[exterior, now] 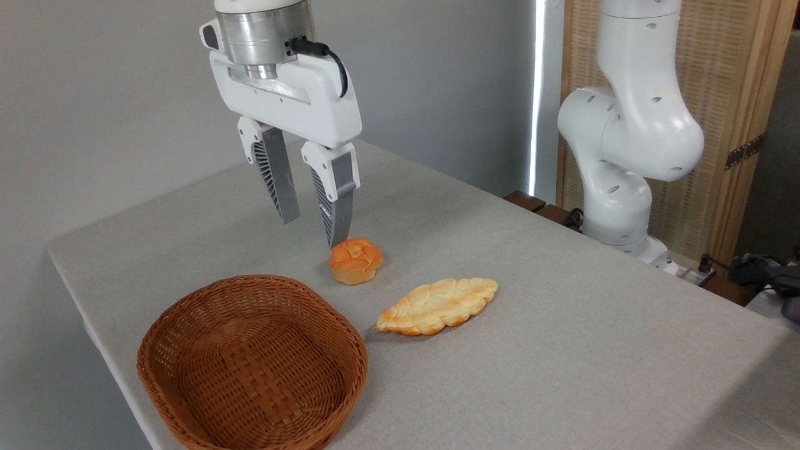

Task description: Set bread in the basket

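Hand (pixel 312 231) hangs over the table (pixel 562 325) with its two fingers spread and nothing between them — the right fingertip sits just above and left of the bread (pixel 355 260), not touching it as far as the view tells. That bread rests on the cloth, just beyond the far rim of the basket (pixel 253 365) and close to a longer braided loaf (pixel 437 305) on its right. By my reading the approach is only half lined up: the fingers would want to shift right so they straddle the bun, then come straight down and close across its middle — gently, since a soft roll may squash or squirt out. Watch the loaf too; a wide sweep could nudge it. Now the bun itself: small, round, orange-golden, with a knotted, lumpy top and a paler base, sitting upright. The basket is oval, brown wicker, low-sided and empty, so a short carry toward the camera should do.
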Motion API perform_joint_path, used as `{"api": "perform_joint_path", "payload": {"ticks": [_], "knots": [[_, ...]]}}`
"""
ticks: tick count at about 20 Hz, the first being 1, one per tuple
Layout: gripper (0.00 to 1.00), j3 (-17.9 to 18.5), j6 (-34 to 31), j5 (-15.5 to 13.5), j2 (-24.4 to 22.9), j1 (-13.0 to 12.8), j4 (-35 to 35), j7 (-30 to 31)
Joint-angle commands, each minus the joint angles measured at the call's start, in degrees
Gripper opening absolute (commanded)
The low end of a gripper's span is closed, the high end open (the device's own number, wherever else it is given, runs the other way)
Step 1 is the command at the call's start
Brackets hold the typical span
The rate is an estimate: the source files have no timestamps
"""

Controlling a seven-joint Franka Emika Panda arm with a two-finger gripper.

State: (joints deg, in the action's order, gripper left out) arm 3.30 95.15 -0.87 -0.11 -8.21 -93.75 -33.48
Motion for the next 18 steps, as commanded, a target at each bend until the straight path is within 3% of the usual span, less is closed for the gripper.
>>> {"api": "perform_joint_path", "payload": {"ticks": [1,7,12,15,18], "knots": [[1.0,0.2,-1.9,0.7,0.6,-0.1,1.5,0.7],[1.0,-0.3,-1.8,0.8,0.3,-0.3,0.3,0.7],[1.0,-0.8,-0.3,0.8,-4.1,-0.3,-6.1,-0.9],[1.0,-3.5,1.3,0.7,-9.2,-0.1,-14.2,-4.5],[1.0,-7.4,1.5,0.8,-10.3,-0.1,-18.5,-8.6]]}}
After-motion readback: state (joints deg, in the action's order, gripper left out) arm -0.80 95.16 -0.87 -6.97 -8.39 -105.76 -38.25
